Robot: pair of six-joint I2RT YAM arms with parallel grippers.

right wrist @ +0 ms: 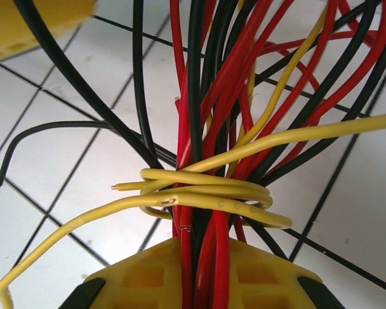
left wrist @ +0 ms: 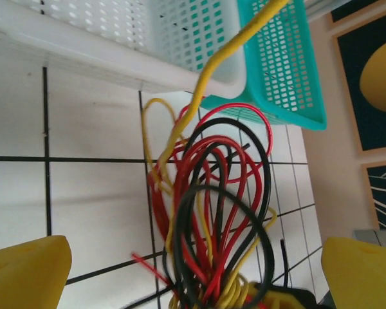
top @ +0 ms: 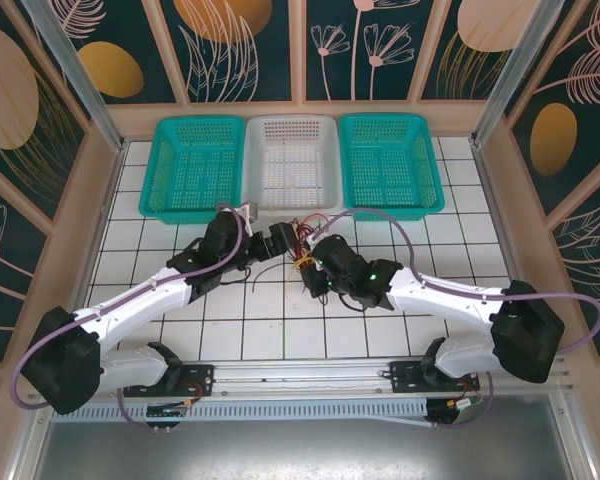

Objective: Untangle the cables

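Three baskets along the back: left teal basket [top: 193, 165], white basket [top: 292, 160] and right teal basket [top: 388, 160], all just bare mesh inside. The cables [top: 302, 250] hang tangled above the tiled table [top: 230, 325], just in front of the white one. The right gripper [right wrist: 199, 261] is clamped on the bundle, and the left gripper [left wrist: 199, 248] is spread wide around the loops. Most strand ends get lost in the knot, so I can't trace them.

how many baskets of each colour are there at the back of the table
teal baskets: 2
white basket: 1
total: 3
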